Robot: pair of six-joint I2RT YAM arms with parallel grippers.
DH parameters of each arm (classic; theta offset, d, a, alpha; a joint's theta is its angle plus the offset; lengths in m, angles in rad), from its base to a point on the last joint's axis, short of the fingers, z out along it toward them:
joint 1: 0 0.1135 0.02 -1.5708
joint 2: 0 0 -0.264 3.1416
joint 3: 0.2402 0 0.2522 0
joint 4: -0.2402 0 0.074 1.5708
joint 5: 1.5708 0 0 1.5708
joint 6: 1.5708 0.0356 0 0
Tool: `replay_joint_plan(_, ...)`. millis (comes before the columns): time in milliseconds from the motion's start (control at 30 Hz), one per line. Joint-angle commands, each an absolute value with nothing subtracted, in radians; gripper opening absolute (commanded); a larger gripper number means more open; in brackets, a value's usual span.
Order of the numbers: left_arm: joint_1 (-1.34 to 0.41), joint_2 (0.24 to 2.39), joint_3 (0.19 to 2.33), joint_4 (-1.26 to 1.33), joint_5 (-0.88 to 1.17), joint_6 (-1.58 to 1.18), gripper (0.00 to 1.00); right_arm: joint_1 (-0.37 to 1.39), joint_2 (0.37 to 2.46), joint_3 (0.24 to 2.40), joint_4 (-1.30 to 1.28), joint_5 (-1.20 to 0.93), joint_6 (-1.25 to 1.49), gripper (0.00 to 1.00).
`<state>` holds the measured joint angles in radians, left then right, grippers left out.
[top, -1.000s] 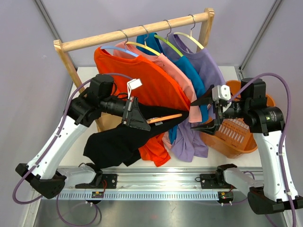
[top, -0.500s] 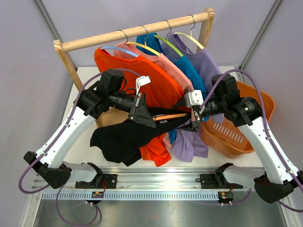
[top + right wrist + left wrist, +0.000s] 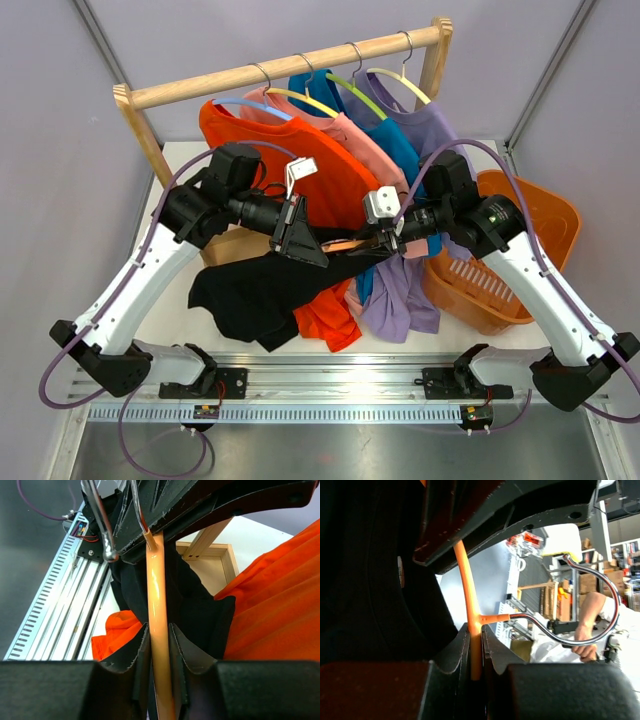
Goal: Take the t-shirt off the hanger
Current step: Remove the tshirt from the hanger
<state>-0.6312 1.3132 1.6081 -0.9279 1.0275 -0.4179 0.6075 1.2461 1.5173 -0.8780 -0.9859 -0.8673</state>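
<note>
Both arms reach in toward the middle of the table and meet in front of the wooden rack (image 3: 290, 66). The left arm rises from its base at the near left, bends at a raised elbow, and points its wrist to the right and slightly near. The left gripper (image 3: 318, 256) is clenched on the orange hanger (image 3: 352, 243). In the left wrist view the fingers (image 3: 454, 652) press the orange stem from both sides, just below where the metal hook (image 3: 600, 630) branches off.

The right arm climbs from the near right, folds at an elbow above the orange basket (image 3: 545, 215), and aims its wrist to the left. The right gripper (image 3: 384, 241) is also clenched on the hanger. In the right wrist view its two pads (image 3: 140, 645) sit tight against either side of the orange bar (image 3: 157, 605), and the left arm's dark fingers grip the same bar further along.

The black t-shirt (image 3: 250, 295) is still on the hanger. It is beside and below the bare bar between the two grippers and hangs in a bunch down to the near left, below the left wrist. Behind it, an orange shirt (image 3: 330, 180), a pink shirt (image 3: 372, 150), a blue shirt (image 3: 415, 165) and a purple shirt (image 3: 440, 145) hang on the rack.
</note>
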Motion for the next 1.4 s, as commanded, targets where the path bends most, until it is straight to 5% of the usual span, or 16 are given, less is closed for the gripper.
replay_joint_plan(0, -0.638, 1.308, 1.684, -0.902, 0.994, -0.367, 0.0, 0.618, 1.238, 1.554, -0.828, -0.976, -0.856, 0.24)
replay_joint_plan(133, -0.635, 1.301, 1.709, -0.929, 0.893, -0.356, 0.0, 0.618, 1.223, 1.531, -0.804, -0.945, -0.819, 0.0)
replay_joint_plan(333, -0.624, 1.258, 1.73, -0.945, 0.712, -0.367, 0.13, 0.617, 1.174, 1.468, -0.735, -0.865, -0.74, 0.0)
replay_joint_plan(400, -0.624, 1.233, 1.732, -0.945, 0.641, -0.371, 0.32, 0.617, 1.157, 1.453, -0.715, -0.842, -0.716, 0.0)
replay_joint_plan(467, -0.623, 1.213, 1.729, -0.937, 0.602, -0.376, 0.37, 0.617, 1.147, 1.445, -0.71, -0.818, -0.693, 0.0)
replay_joint_plan(533, -0.623, 1.189, 1.724, -0.931, 0.556, -0.385, 0.55, 0.617, 1.134, 1.433, -0.707, -0.81, -0.681, 0.0)
replay_joint_plan(733, -0.623, 1.141, 1.743, -0.948, 0.387, -0.402, 0.77, 0.617, 1.118, 1.411, -0.689, -0.74, -0.58, 0.0)
replay_joint_plan(1033, -0.676, 1.103, 1.717, -1.057, 0.134, -0.592, 0.77, 0.618, 1.127, 1.414, -0.681, -0.621, -0.339, 0.0)
replay_joint_plan(1367, -0.931, 1.181, 1.635, -0.951, -0.271, -0.839, 0.76, 0.678, 1.192, 1.448, -0.692, -0.577, -0.288, 0.0)
